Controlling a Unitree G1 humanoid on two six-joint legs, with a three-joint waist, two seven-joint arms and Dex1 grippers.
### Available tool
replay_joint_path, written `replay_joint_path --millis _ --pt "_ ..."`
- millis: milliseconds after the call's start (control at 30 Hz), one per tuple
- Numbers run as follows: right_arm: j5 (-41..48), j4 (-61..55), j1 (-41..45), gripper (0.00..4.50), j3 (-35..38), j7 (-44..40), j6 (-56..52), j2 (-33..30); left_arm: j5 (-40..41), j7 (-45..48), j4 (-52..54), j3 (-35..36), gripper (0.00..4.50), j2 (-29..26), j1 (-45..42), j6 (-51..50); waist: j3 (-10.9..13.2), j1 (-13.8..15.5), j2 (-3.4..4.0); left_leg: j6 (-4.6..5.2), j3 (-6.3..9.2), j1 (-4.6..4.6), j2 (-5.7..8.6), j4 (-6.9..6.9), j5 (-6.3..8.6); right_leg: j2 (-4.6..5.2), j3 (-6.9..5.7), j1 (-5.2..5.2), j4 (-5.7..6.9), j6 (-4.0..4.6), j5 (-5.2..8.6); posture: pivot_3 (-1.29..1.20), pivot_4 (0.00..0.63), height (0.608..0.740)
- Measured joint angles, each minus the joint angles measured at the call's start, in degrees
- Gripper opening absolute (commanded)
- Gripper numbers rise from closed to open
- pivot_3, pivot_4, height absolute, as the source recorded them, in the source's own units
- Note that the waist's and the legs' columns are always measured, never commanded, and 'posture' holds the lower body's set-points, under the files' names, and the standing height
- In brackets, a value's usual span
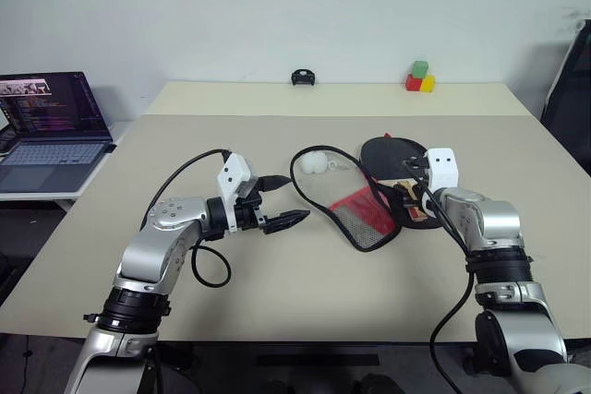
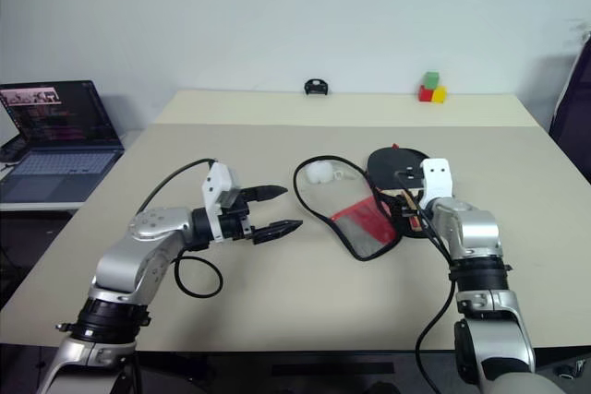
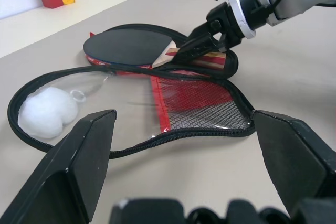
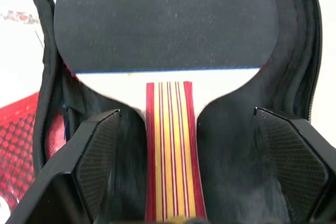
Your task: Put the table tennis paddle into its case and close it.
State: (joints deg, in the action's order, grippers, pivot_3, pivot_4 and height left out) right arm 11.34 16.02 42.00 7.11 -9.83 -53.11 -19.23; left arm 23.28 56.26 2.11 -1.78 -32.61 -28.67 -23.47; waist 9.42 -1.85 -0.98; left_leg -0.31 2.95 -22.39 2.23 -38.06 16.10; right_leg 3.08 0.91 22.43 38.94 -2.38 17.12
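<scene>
Paddle [image 4: 165, 22] first: the table tennis paddle lies flat inside the lower half of the case [image 3: 173, 108], black rubber face toward the far side of the table, striped wooden handle pointing back at the right gripper [image 4: 186, 156]. That gripper hangs just above the handle with its two black fingers spread wide on either side of it, touching nothing that I can see (the handle runs straight up the gap between them). Across the table, the left gripper [image 1: 277, 202] is also spread open, held level above the bare tabletop and pointing toward the case, a little apart from its near edge.

The case itself is unzipped and folded open: the half with the clear window and the red mesh pocket [image 3: 197, 103] lies flat beside the half that holds the paddle, the black zip edge looping round both. White table tennis balls show at the clear window.

Farther out on the beige table [image 1: 277, 292], a small black object [image 1: 302, 77] and a stack of green, red and yellow blocks [image 1: 420, 77] sit by the far edge. An open laptop [image 1: 46, 126] stands on a side surface to the left.
</scene>
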Motion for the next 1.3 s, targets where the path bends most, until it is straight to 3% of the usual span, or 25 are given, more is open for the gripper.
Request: replay_joint_path --millis 200,233,300,567,1033,1267,1300 --pt "-1.03 -1.06 -2.32 4.48 -1.25 -1.07 -0.01 -0.68 0.00 -0.01 0.00 0.00 4.50 0.00 0.00 0.01 0.00 -0.01 0.00 0.00 0.00 0.01 0.00 0.00 0.00 0.00 0.00 0.00 0.01 0.00 0.00 0.00 0.150 0.740" --pt "-1.14 -1.09 -2.42 4.31 -1.55 -1.34 0.09 -0.79 0.00 -0.01 0.00 -0.01 4.50 0.01 0.00 0.01 0.00 -0.01 0.00 0.00 0.00 0.01 0.00 0.00 0.00 0.00 0.00 0.00 0.01 0.00 0.00 0.00 0.150 0.740" --pt "-1.31 -1.10 -2.62 3.86 -1.63 -1.45 0.46 -0.88 0.00 -0.01 0.00 -0.01 4.50 0.00 0.00 0.02 0.00 0.00 0.00 0.00 0.00 0.02 0.00 -0.01 0.00 0.00 -0.01 -0.01 0.01 0.00 0.00 0.00 0.150 0.740" --pt "-2.23 -0.67 -2.75 1.17 -1.65 -1.61 1.46 -0.90 0.00 0.02 0.00 0.00 4.50 0.00 0.14 0.02 0.00 -0.01 0.00 0.00 0.00 0.02 0.00 -0.01 0.00 0.00 -0.01 -0.01 0.02 0.00 0.00 0.00 0.150 0.740" --pt "-1.07 -11.45 -8.95 1.19 0.21 -1.00 -4.47 -1.82 0.02 0.11 0.02 0.00 4.50 -0.25 0.57 0.05 0.00 0.14 0.00 0.00 0.03 -0.01 0.00 -0.01 0.00 0.00 -0.02 -0.01 0.00 0.00 0.00 0.00 0.150 0.740" --pt "-1.39 -9.77 -7.89 1.19 0.50 0.82 -3.31 -0.13 0.01 0.49 0.00 -0.01 4.50 -0.25 0.53 0.05 0.00 0.08 0.00 0.00 0.01 0.02 0.01 -0.02 0.00 0.00 -0.01 -0.02 0.02 0.00 0.00 0.00 0.150 0.740" --pt "-1.52 -8.98 -7.34 1.90 0.51 1.18 -2.84 0.22 0.01 0.54 0.00 -0.02 4.50 -0.25 0.52 0.05 0.00 0.07 0.00 0.00 0.01 0.03 0.01 -0.02 0.00 0.00 -0.01 -0.02 0.03 0.00 0.00 0.00 0.150 0.740"
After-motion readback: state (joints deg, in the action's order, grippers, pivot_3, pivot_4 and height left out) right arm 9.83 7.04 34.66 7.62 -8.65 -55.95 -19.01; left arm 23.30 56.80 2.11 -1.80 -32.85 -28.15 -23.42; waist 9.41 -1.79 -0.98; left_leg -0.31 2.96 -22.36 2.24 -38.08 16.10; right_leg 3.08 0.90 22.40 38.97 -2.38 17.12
